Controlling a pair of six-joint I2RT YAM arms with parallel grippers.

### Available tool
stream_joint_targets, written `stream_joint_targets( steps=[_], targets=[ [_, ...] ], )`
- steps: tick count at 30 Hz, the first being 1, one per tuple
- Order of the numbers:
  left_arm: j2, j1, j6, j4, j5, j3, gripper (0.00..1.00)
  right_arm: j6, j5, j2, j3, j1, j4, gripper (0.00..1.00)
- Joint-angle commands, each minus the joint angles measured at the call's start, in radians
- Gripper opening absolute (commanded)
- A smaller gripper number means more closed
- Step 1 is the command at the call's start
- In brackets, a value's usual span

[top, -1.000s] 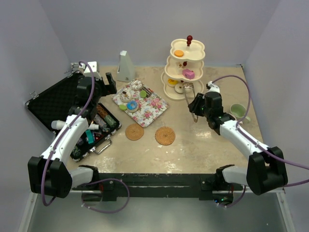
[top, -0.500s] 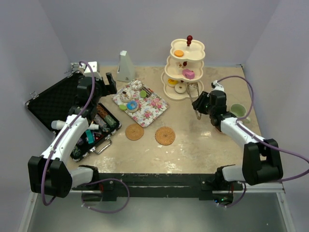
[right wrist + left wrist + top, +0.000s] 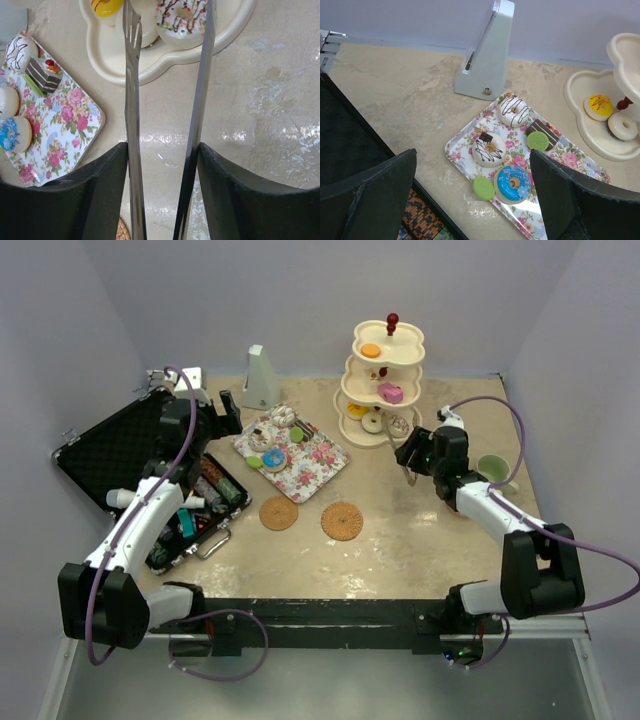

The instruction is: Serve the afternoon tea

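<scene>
Sprinkle donut (image 3: 181, 20), white icing w/ choc drizzle, sits on the bottom tier (image 3: 165, 60) of the cream stand (image 3: 385, 370), at that tier's front-right lobe, nr a yellow cake (image 3: 106, 6). It lies straight ahead of the right gripper (image 3: 162, 150), at the far end of the metal tongs (image 3: 132, 100) it carries. Tongs' long axis runs from the fingers directly toward the stand; the two arms splay apart toward the tips. Slotted tip is just left of the donut and the other arm crosses its right edge; can't tell if either metal tip actually touches it. Right jaws at mid width, pressed on the tong arms from outside, so gripping the tongs, nothing else. Judgement: donut looks set down on the tier, so the clean exit is back along the tongs' own axis, lifting a bit to clear the rim. Right arm is far nearer the stand. Left gripper (image 3: 472, 155) hangs fully wide, holding nothing, above the near-left edge of the floral tray (image 3: 320, 465), where more treats wait, incl. a blue donut (image 3: 512, 182); left arm is the closer one there. Two woven coasters (image 3: 279, 512) lie bare mid-table; green mug (image 3: 495, 470) stands right of the right arm, well apart from them.
</scene>
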Motion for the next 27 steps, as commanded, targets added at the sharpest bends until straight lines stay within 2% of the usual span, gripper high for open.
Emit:
stream_joint_targets(
  steps=[1, 7, 15, 27],
  targets=[
    [0.002, -0.009, -0.014, 0.033, 0.013, 0.014, 1.00, -0.022, 0.014, -0.030, 0.008, -0.003, 0.043, 0.59],
    [0.004, -0.012, -0.014, 0.034, 0.012, 0.012, 1.00, -0.028, 0.052, -0.125, -0.002, -0.002, -0.015, 0.56],
    [0.007, -0.017, -0.015, 0.034, 0.015, 0.012, 1.00, 0.023, -0.064, -0.231, -0.087, 0.026, -0.064, 0.54],
    [0.011, -0.023, -0.011, 0.031, 0.001, 0.011, 1.00, 0.142, -0.060, -0.147, -0.084, 0.285, 0.054, 0.53]
  ],
)
